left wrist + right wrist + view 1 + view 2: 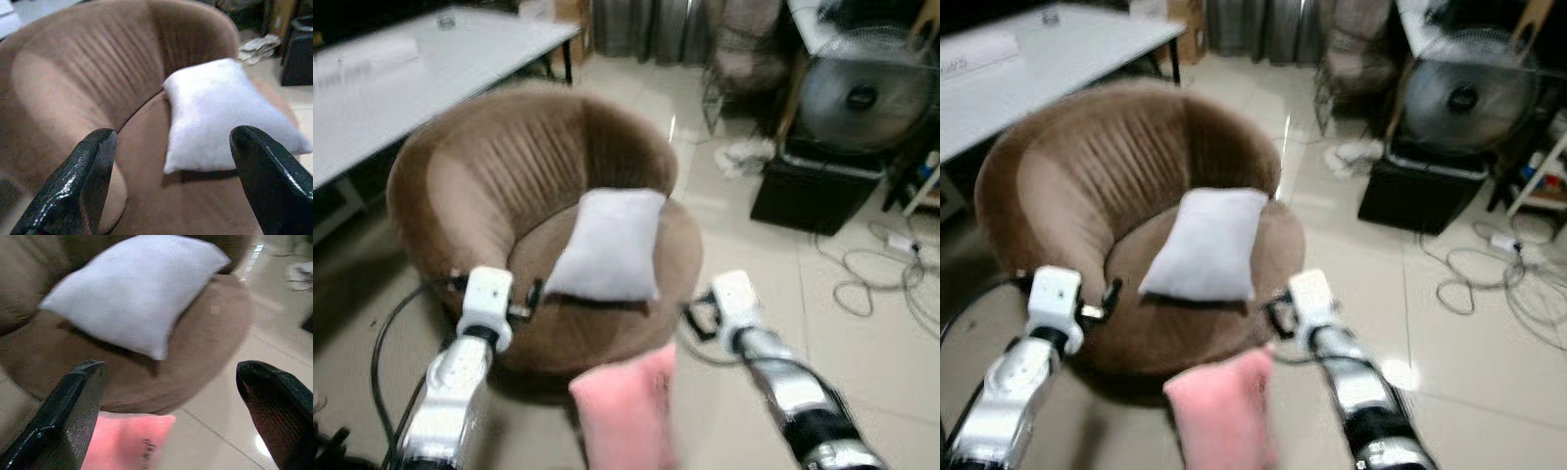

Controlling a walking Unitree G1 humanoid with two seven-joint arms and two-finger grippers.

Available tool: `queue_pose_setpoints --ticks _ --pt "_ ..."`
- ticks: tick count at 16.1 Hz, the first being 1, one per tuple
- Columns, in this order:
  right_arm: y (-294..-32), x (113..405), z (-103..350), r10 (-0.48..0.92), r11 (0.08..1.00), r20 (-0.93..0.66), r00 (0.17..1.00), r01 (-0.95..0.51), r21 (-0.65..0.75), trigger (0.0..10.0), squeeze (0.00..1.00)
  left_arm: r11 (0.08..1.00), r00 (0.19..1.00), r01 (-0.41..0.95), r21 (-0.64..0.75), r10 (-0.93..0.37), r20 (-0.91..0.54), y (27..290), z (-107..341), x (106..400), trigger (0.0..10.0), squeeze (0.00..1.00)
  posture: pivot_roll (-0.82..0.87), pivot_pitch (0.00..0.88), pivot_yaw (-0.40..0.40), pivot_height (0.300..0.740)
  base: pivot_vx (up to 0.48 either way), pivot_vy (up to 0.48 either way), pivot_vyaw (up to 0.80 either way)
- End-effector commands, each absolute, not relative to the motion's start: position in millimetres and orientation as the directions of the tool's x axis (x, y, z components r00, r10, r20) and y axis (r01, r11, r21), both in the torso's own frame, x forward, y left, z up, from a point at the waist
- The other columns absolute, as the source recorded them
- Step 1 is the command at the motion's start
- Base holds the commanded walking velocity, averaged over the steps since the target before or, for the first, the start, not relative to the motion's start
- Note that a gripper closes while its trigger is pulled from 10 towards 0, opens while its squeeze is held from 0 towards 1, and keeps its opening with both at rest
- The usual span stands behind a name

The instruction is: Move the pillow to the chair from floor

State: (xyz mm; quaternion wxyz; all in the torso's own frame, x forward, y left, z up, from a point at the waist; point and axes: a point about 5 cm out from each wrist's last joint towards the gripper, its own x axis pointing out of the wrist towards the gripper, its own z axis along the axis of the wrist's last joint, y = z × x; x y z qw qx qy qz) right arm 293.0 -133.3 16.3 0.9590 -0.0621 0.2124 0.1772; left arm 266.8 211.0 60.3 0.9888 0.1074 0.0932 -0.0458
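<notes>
A white pillow (610,245) lies on the seat of a round brown armchair (499,166), leaning toward its backrest. A pink pillow (626,411) lies on the tiled floor just in front of the chair, between my two arms. My left gripper (530,297) hovers at the chair's front left rim, open, with nothing between its fingers (83,181). My right gripper (697,315) is open at the chair's front right edge, above and slightly right of the pink pillow (127,443). The right wrist view looks across the white pillow (132,289).
A white table (411,69) stands at the back left. At the right stand a fan (862,98) on a black box (813,196), with loose cables (881,274) and a crumpled cloth (744,157) on the floor. A black cable (386,333) loops beside my left arm.
</notes>
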Motion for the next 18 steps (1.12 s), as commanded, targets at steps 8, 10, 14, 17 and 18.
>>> queue_pose_setpoints --ticks 8,10,14,17,18 --pt "-141.4 295.9 18.7 0.265 0.945 -0.438 0.859 -0.321 -0.058 10.0 0.0 0.958 0.974 0.157 0.24 -0.11 -0.197 209.0 63.0 272.8 10.0 0.0 0.13 0.0 -0.002 0.726 0.0 0.0 0.0" --pt "-142.2 295.4 18.6 0.258 0.948 -0.437 0.862 -0.314 -0.058 10.0 0.0 0.957 0.973 0.161 0.241 -0.113 -0.199 208.8 63.0 272.9 10.0 0.0 0.12 0.0 0.005 0.706 0.0 0.0 0.0" --pt "-144.0 294.3 18.2 0.25 0.95 -0.436 0.865 -0.306 -0.062 10.0 0.0 0.955 0.972 0.169 0.242 -0.121 -0.202 207.1 62.4 274.1 10.0 0.0 0.12 0.0 0.006 0.672 0.0 0.0 0.0" --pt "-145.6 293.9 18.0 0.241 0.952 -0.435 0.868 -0.298 -0.066 10.0 0.0 0.954 0.971 0.179 0.241 -0.132 -0.2 204.2 63.2 277.0 10.0 0.0 0.11 0.0 0.011 0.65 0.0 0.0 0.0" --pt "-145.9 293.8 18.0 0.238 0.953 -0.434 0.869 -0.294 -0.066 10.0 0.0 0.953 0.97 0.183 0.241 -0.135 -0.2 203.4 63.3 277.8 10.0 0.0 0.11 0.0 0.011 0.645 0.0 0.0 0.0"
